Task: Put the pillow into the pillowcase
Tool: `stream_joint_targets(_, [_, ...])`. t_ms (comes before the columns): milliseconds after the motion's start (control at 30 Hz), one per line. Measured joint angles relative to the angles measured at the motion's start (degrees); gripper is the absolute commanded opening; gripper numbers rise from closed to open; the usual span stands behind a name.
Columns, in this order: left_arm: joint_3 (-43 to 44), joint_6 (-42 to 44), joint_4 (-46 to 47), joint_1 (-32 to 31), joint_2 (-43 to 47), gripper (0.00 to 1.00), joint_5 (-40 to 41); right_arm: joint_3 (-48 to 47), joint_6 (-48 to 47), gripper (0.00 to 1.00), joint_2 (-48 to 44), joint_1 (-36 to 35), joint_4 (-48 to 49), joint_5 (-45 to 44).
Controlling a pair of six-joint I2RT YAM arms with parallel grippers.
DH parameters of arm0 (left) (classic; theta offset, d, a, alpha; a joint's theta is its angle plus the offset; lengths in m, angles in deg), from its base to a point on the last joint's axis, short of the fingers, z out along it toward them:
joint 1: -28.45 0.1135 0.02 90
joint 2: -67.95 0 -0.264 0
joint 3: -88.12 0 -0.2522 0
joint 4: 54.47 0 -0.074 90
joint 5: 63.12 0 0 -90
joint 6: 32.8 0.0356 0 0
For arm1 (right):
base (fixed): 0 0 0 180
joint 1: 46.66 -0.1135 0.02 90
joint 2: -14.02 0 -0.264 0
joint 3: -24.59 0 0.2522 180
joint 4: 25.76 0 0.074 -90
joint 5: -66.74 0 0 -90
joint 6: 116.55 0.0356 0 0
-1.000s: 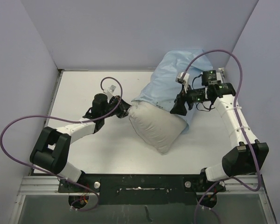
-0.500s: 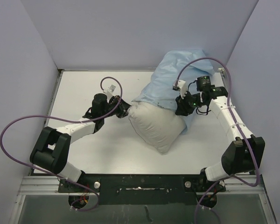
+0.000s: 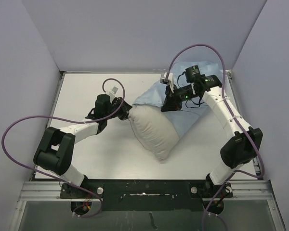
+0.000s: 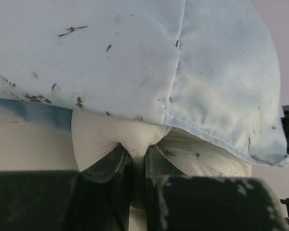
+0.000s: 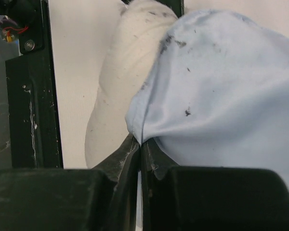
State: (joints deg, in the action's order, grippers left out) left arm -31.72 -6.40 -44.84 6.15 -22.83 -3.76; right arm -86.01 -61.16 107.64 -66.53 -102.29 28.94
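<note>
Our wrist views show what overhead hides: left gripper (image 4: 138, 161) pinches a corner of the pillow (image 4: 135, 137), right gripper (image 5: 140, 151) pinches the pillowcase (image 5: 216, 96) hem. Overhead we count one pillow on the table (image 3: 86, 154), its far end under one pillowcase.

Centre of table (image 3: 101, 156): pillow (image 3: 151, 132), far end seemingly in pillowcase (image 3: 190, 118), which lies behind, rightward.

A robotics lab test cell is indicated — a white table (image 3: 82, 91) is boxed in by plain lilac panels (image 3: 135, 33) at nine, twelve and three o'clock, and purple cables (image 3: 197, 45) are looped above a black mounting plate (image 3: 149, 187) and aluminium rail (image 3: 38, 192) at six o'clock.
</note>
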Motion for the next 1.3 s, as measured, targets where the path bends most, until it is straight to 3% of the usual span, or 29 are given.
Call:
stream_joint_targets(133, [1.79,2.51,-2.75,0.2,0.04,0.43,1.05,4.2,5.68,0.05,3.5,2.25,4.42,0.17])
stream_joint_targets(267, [2.58,7.43,-10.49,2.58,2.6,0.61,4.46,7.67,8.68,0.21,4.31,4.57,7.02,1.07])
stream_joint_targets(533, [4.85,23.52,-33.62,7.67,22.34,0.65,11.87,8.26,9.4,0.58,2.47,5.29,8.94,5.6])
stream_joint_targets(633, [4.11,26.95,-36.26,7.58,30.1,0.65,11.72,8.26,8.48,0.64,1.46,5.73,8.46,8.2])
stream_joint_targets(733, [-1.36,27.82,-31.39,6.34,36.74,0.65,9.44,8.24,7.13,0.66,0.59,7.37,7.54,10.75])
stream_joint_targets(833, [-6.99,28.35,-27.26,0.66,38.62,0.69,9.6,8.24,4.66,0.68,-0.2,9.11,5.84,11.93])
stream_joint_targets(933, [-10.34,32.2,-24.52,-12.92,35.69,0.77,14.71,8.92,0.55,0.69,-1.9,10.49,3.3,11.52])
stream_joint_targets(1067, [-10.99,38.77,-20.48,-28.98,29.11,0.79,24.59,14.62,-3.58,0.69,-6.82,10.51,1.03,8.07])
stream_joint_targets(1133, [-10.99,40.33,-18.12,-31.98,25.31,0.8,27.89,18.08,-4.02,0.68,-9.22,10.51,0.94,5.27])
stream_joint_targets(1300, [-10.99,39.69,-12.11,-32.59,17.62,0.81,33.27,25.29,-1.9,0.66,-12.26,10.43,3.91,-3.02])
